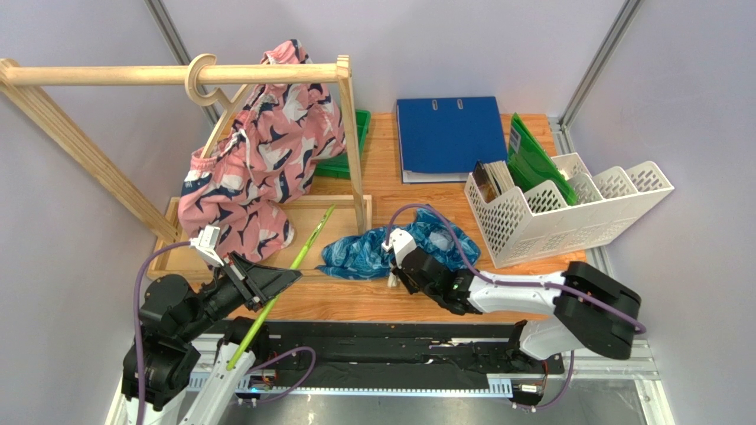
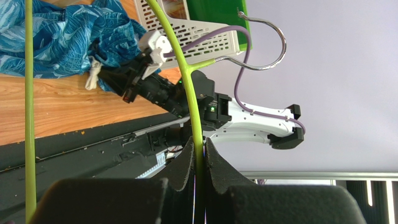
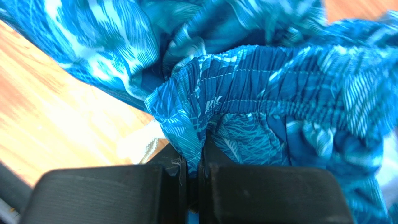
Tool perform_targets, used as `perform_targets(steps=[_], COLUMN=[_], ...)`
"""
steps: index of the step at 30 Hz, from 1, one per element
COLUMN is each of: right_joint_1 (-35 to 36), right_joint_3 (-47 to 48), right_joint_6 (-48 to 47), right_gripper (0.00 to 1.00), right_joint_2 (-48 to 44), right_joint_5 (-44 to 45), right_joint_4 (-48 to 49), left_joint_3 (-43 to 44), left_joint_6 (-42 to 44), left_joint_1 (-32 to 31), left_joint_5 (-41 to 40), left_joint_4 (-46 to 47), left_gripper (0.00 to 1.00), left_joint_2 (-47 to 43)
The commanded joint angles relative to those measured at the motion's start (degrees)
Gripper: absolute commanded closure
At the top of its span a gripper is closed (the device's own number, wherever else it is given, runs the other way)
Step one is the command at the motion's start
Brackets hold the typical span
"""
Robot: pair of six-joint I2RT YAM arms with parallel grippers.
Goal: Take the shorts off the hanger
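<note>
A thin green hanger (image 1: pixel 297 258) is held slanted in the air, well above the table, empty. My left gripper (image 1: pixel 282 282) is shut on its wire (image 2: pixel 187 79), which runs up between the jaws (image 2: pixel 198 142) to a metal hook (image 2: pixel 275 32). The blue-teal shorts (image 1: pixel 373 248) lie crumpled on the table beside the hanger's far end. My right gripper (image 1: pixel 401 266) is shut on a fold of their gathered waistband (image 3: pixel 280 88), pinched at the jaws (image 3: pixel 195 156), with a white drawstring (image 3: pixel 140 144) next to it. The pink shorts (image 1: pixel 266 159) hang from a wooden hanger (image 1: pixel 202 80) on the rack.
The wooden clothes rack (image 1: pixel 106 75) stands at the back left, its post (image 1: pixel 355 150) near the blue shorts and its base frame (image 1: pixel 177 239) on the table. A blue binder (image 1: pixel 448 137), a green folder (image 1: pixel 532 155) and a white file holder (image 1: pixel 568 208) sit at the right.
</note>
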Motion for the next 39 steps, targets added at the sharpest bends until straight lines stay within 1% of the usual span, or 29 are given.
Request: perform_targets(steps=[1,2,3,6,7,9,10,11,13,14,16,19,20,22,23,26,27,28,33,34,36,37,39], right_joint_1=[0.1,0.1,0.0,-0.3,-1.1,-3.6,-4.7,-5.8,-9.5,-10.7,-13.5,-16.0,-16.9,-19.7,-21.7,-24.7,-26.8,-27.6,-31.5,-31.9,-32.9,-33.3,-33.9], right_joint_3=[-1.5,-1.5,-1.6,-1.3,-0.5,0.6,1.9,2.7,4.3,6.7,9.6,16.6,20.5,24.1,27.8,33.1,36.6,38.2,47.3,50.8,54.2,57.4,60.0], right_joint_6=[5.2,5.9,6.7,8.3,8.7,10.9,11.5,12.3,14.4,14.7,15.2,14.5,14.5,14.2,14.2,14.9,15.3,15.7,17.4,17.7,18.0,18.3,18.8], right_gripper=[1.0,1.0,1.0,1.0,1.0,1.0,1.0,1.0,1.0,1.0,1.0,1.0,1.0,1.0,1.0,1.0,1.0,1.0,1.0,1.0,1.0,1.0,1.0], right_joint_2=[-9.5,-11.2,-15.0,-20.5,-23.8,-27.1,-29.8,-30.8,-32.9,-33.1,-32.9,-30.8,-29.3,-27.7,-26.0,-23.2,-20.8,-19.8,-12.5,-9.2,-5.8,-2.7,0.7], right_joint_5=[4.6,5.3,6.0,6.5,6.3,4.9,3.7,0.7,-2.3,-5.3,-7.8,-9.7,-10.1,-11.6,-12.1,-14.9,-15.8,-16.9,-21.3,-22.5,-23.9,-25.3,-26.7], right_joint_4=[-1.8,-2.8,-4.3,-6.7,-8.9,-11.9,-12.6,-13.5,-15.5,-15.9,-17.8,-20.6,-21.6,-22.4,-22.8,-22.7,-22.6,-22.4,-18.0,-17.4,-15.3,-14.3,-10.6], left_joint_3=[0.1,0.0,-0.1,-0.2,-0.2,-0.3,-0.3,-0.4,-0.5,-0.6,-0.8,-1.0,-1.0,-1.1,-1.1,-1.2,-1.2,-1.3,-1.1,-0.9,-0.6,-0.3,-0.1], left_joint_6=[-0.5,-0.5,-0.6,-0.6,-0.6,-0.7,-0.7,-0.7,-0.7,-0.7,-0.7,-0.8,-0.8,-0.8,-0.8,-0.8,-0.8,-0.8,0.2,0.8,1.7,2.1,2.9], left_joint_1=[0.3,0.3,0.3,0.3,0.3,0.3,0.3,0.3,0.3,0.3,0.3,0.2,0.4,0.3,0.3,0.4,0.3,0.3,0.3,0.3,0.3,0.3,0.3], left_joint_5=[0.8,0.8,0.9,1.0,1.0,1.0,1.0,0.9,1.1,1.1,1.1,1.0,1.0,0.8,0.8,0.6,0.5,0.5,0.3,0.2,-0.1,-0.3,-1.0], left_joint_4=[3.6,3.7,3.8,4.1,4.1,4.3,4.3,4.3,4.3,4.3,4.3,4.3,4.3,4.0,3.9,3.6,3.6,3.5,3.5,3.3,2.9,2.3,1.7], left_gripper=[1.0,1.0,1.0,1.0,1.0,1.0,1.0,1.0,1.0,1.0,1.0,1.0,1.0,1.0,1.0,1.0,1.0,1.0,1.0,1.0,1.0,1.0,1.0], left_joint_2=[-0.5,-0.5,-0.6,-0.4,-0.5,-0.4,-0.6,-0.6,-0.5,-0.5,-0.6,-0.7,-0.8,-1.2,-1.2,-1.4,-1.4,-1.5,-1.4,-1.4,-1.4,-1.4,-1.5])
